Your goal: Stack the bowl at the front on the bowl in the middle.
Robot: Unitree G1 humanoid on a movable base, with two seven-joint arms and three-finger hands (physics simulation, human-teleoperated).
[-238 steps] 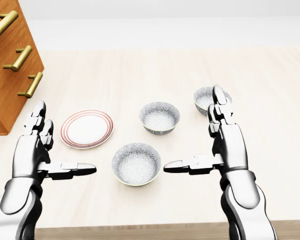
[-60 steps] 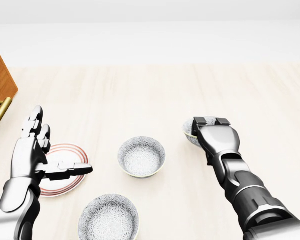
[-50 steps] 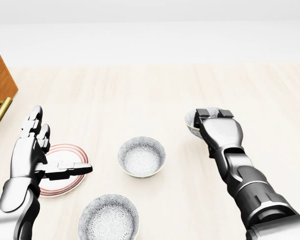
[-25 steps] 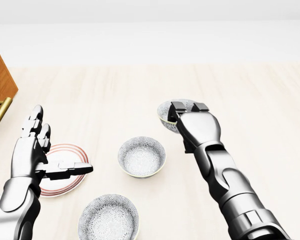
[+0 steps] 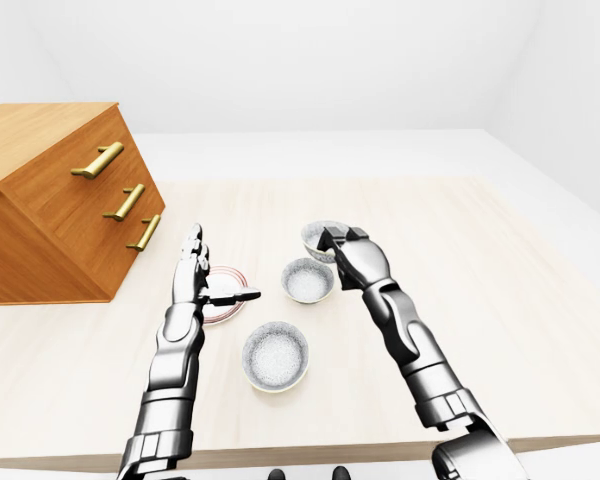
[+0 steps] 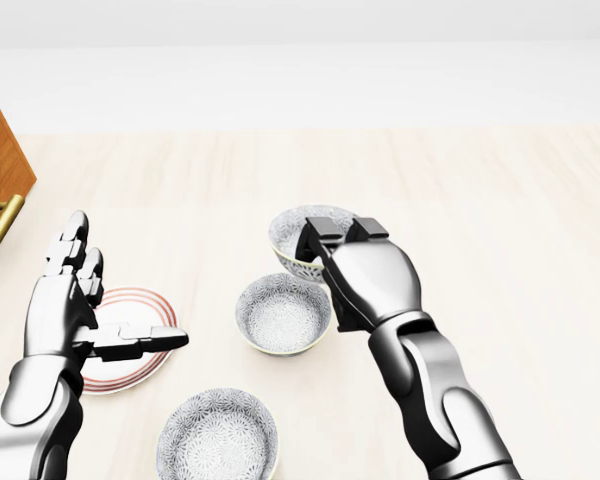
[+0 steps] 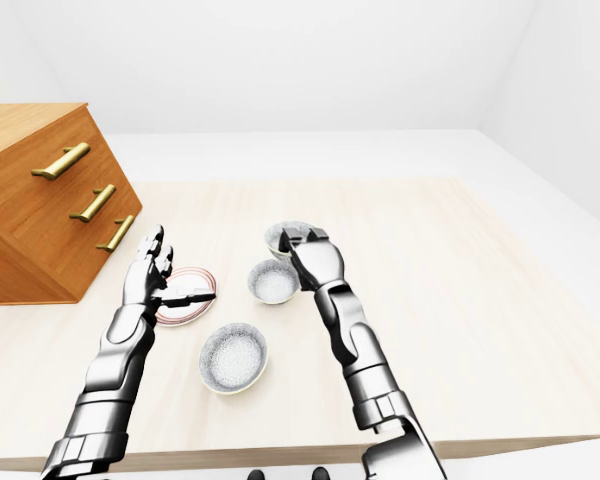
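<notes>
Currently the right hand (image 6: 342, 262) grips a carried bowl (image 6: 298, 236) by its rim, just above the middle bowl (image 6: 282, 313). Advise centring before lowering level. Left hand (image 6: 72, 305) open, empty.

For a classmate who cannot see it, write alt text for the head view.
The right robot hand grips a patterned bowl by its rim, just above the middle bowl on a pale wooden table. The left robot hand hovers open over a red-ringed plate, with a third bowl at the bottom edge.
</notes>
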